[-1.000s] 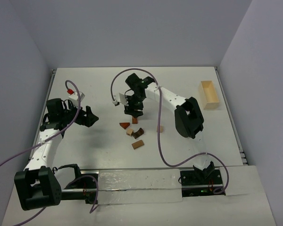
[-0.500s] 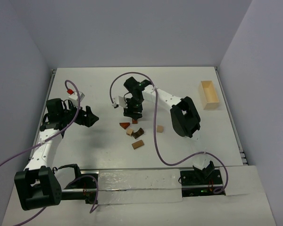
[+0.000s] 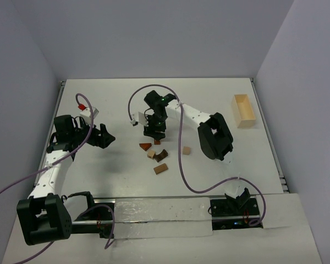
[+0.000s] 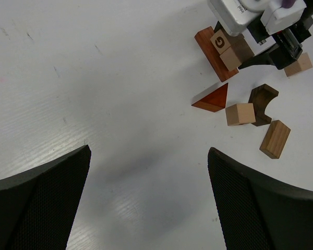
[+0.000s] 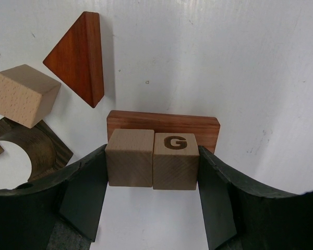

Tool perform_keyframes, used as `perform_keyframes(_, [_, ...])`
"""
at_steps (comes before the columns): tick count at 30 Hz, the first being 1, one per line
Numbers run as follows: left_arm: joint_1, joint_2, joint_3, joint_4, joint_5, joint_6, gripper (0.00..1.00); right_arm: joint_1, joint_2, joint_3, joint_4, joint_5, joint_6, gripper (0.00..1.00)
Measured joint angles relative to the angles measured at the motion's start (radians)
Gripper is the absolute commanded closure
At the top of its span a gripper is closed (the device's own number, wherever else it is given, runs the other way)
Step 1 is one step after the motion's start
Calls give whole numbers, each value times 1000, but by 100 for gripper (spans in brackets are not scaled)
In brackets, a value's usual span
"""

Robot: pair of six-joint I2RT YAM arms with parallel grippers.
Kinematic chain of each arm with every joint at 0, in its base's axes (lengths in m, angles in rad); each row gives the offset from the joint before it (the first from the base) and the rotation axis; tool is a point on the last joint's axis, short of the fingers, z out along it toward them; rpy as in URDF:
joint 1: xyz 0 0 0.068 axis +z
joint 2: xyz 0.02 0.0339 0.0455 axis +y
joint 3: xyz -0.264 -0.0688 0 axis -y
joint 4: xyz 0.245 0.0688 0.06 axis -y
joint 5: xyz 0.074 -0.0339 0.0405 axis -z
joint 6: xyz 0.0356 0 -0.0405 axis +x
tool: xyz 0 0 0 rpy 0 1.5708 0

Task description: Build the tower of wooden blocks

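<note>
My right gripper (image 3: 155, 133) is shut on two pale cubes side by side, a plain one (image 5: 129, 158) and one marked G (image 5: 176, 160). Its fingers (image 5: 86, 192) press their outer faces. The cubes sit tight against a reddish-brown bar (image 5: 163, 125); whether they rest on it I cannot tell. The bar also shows in the left wrist view (image 4: 208, 52). Loose nearby lie a red-brown wedge (image 3: 146, 146), a pale cube (image 3: 151, 154), a dark arch (image 3: 160, 156), a tan bar (image 3: 161, 169) and another pale cube (image 3: 186, 150). My left gripper (image 3: 104, 136) is open and empty, to the left of the blocks.
A pale wooden open box (image 3: 243, 110) stands at the right edge of the table. The right arm's cable (image 3: 182, 165) loops over the table beside the loose blocks. Grey walls close the table at the back and sides.
The right arm has come down slightly over the blocks since a second ago and has held still since. The left arm has not moved.
</note>
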Motion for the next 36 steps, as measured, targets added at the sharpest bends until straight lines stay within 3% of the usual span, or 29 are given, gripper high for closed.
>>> perform_keyframes(28, [0,1,0,0,0,0,1,6,30,18,0,0,7,66])
perform_keyframes(36, [0,1,0,0,0,0,1,8,30,18,1,3,7,36])
